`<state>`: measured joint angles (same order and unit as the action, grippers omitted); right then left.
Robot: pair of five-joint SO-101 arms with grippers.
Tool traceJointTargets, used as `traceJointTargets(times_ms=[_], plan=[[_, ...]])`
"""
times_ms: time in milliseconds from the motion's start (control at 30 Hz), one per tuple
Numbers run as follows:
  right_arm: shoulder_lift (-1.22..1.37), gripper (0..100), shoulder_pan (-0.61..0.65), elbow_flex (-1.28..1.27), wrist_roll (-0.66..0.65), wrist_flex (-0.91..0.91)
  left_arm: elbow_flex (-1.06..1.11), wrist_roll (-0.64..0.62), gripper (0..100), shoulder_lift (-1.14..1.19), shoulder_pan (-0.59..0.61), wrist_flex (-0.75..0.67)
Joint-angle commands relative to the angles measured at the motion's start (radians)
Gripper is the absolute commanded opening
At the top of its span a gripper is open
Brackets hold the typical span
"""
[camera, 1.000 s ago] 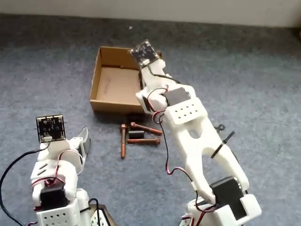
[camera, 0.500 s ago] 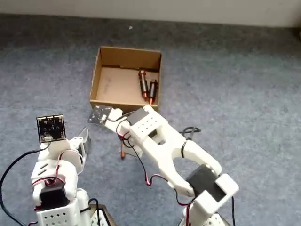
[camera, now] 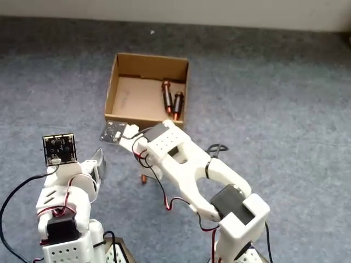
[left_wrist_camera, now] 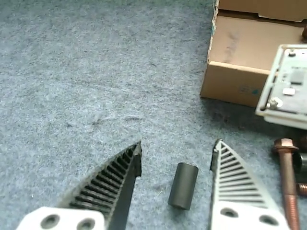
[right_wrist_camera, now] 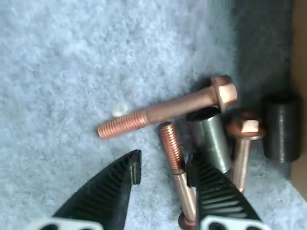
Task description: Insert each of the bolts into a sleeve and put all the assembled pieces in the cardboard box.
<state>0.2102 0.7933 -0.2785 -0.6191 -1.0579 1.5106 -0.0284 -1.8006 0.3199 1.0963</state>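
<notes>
Wrist detail: your spread left gripper (left_wrist_camera: 178, 146) flanks a dark cylindrical sleeve (left_wrist_camera: 183, 186), lengthwise; spread right gripper (right_wrist_camera: 164, 166) straddles a copper bolt (right_wrist_camera: 173, 155), threads outward.

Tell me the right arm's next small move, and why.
Probably lower and close on the bolt. The right gripper hangs open over it, with the bolt's shank lying loose on the carpet between the jaws. A sleeve lies right beside it, ready for inserting.
</notes>
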Motion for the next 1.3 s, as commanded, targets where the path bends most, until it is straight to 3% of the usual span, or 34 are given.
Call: traceJointTargets(times_ms=[0,133,400,700,1000,1267], plan=[[-0.005,17.6,-0.039,0.056,-0.008,0.079,-0.005,0.005,25,-0.01,0.002,-0.02],[-0.005,16.9,-0.031,0.054,-0.008,0.079,-0.005,0.005,25,-0.01,0.002,-0.02],[-0.015,5.5,-0.019,0.053,-0.008,0.021,-0.005,0.005,25,-0.01,0.002,-0.02],[-0.147,5.0,-0.021,0.048,-0.006,-0.067,-0.005,0.005,25,-0.01,0.002,-0.02],[-0.154,5.1,-0.021,-0.137,-0.014,0.285,-0.005,0.005,25,-0.01,0.002,-0.02],[-0.108,5.1,-0.028,-0.17,-0.017,0.386,-0.005,0.005,25,-0.01,0.002,-0.02]])
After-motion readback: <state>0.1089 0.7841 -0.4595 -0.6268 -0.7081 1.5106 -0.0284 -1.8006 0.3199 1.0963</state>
